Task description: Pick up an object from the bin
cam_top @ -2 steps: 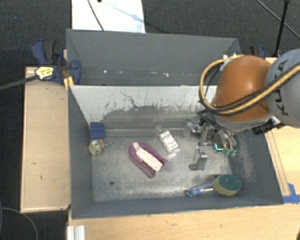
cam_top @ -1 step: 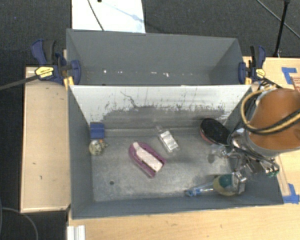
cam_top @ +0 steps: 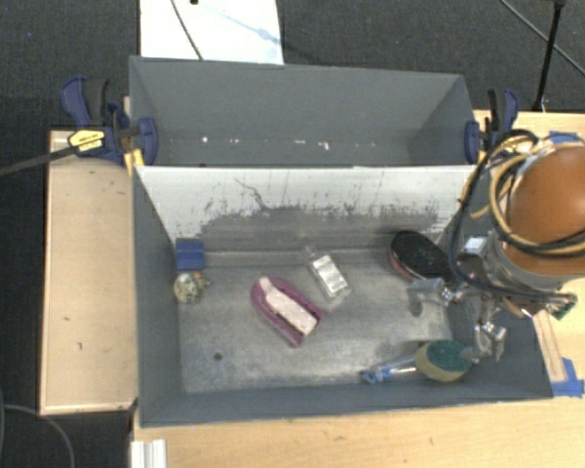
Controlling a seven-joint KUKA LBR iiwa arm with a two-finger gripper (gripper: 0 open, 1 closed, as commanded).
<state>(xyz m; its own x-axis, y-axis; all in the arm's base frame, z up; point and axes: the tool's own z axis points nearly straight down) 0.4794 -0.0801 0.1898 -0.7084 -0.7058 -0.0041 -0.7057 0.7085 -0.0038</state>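
Barely started here: my pincer [cam_top: 473, 328] hangs low at the right end of the bin [cam_top: 166, 359], just beside a round green thing on a blue handle [cam_top: 441, 359] by the front wall. Nothing's lifted as far as I can see. Can't tell if the pincer's open or clenched. No readable writing anywhere.

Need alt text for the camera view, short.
The arm's gripper hangs low at the bin's right end, beside a green round brush with a blue handle. A black oval, clear packet, purple-and-white piece, blue block and speckled ball lie to its left.
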